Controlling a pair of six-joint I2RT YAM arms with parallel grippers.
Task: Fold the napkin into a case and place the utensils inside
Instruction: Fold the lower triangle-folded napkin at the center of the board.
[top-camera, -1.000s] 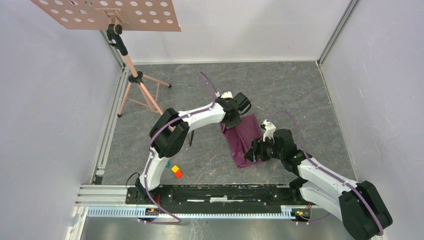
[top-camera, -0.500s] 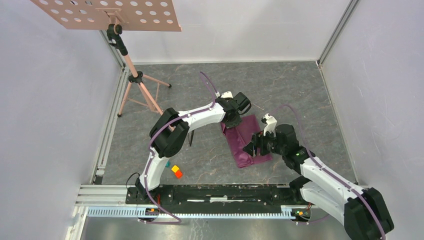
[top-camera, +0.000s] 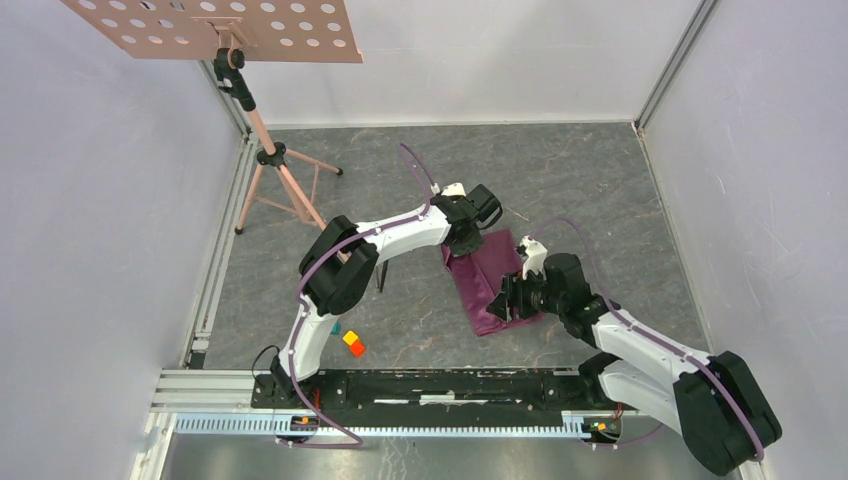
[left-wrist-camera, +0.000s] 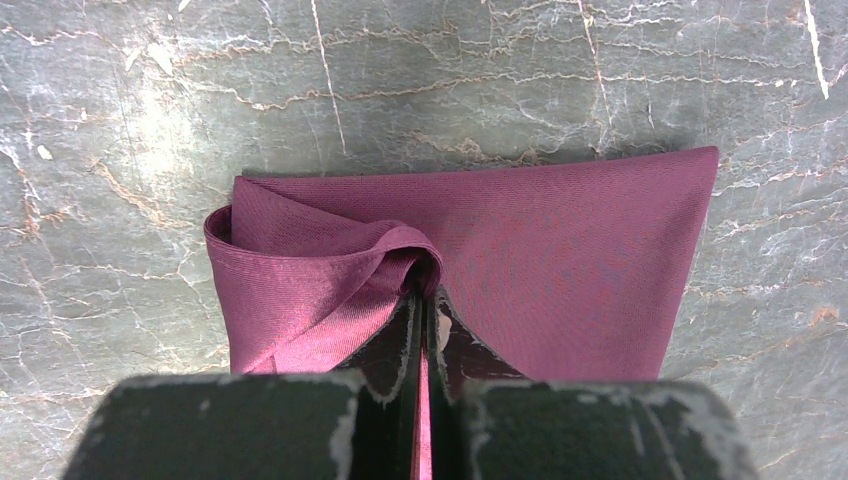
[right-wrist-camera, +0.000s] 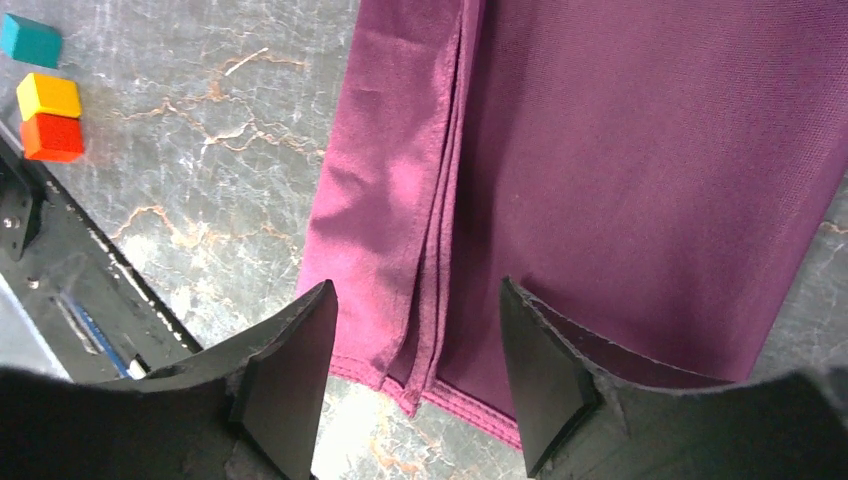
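At the near edge, a teal block (right-wrist-camera: 30, 40), a yellow block (right-wrist-camera: 48, 95) and an orange block (right-wrist-camera: 52, 137) sit in a row on the marbled grey table (top-camera: 600, 180), close to the left arm's base. From above they are tiny and the teal one is barely visible.

The right gripper (right-wrist-camera: 415, 300) hovers over the near hem of the napkin (right-wrist-camera: 620, 180) with its fingers spread wide and nothing between them. The layered fold edges run straight down the gap. From above, its body hides that near right corner of the cloth.

The plum napkin (top-camera: 488, 280) lies folded in a long strip at mid-table, between the two wrists.

At its far end the left gripper (left-wrist-camera: 425, 300) is pinched tight on a raised, rolled fold of the napkin (left-wrist-camera: 560, 270), and a sliver of cloth shows between the pads. The camera housing cuts off the lower fingers.

A thin dark strip (top-camera: 381, 277) pokes out beside the left arm's elbow, mostly covered. I cannot tell whether it is cutlery.

Farthest back, a copper tripod stand (top-camera: 272, 160) carries a perforated tray (top-camera: 210, 30), which the frame cuts off at the top.
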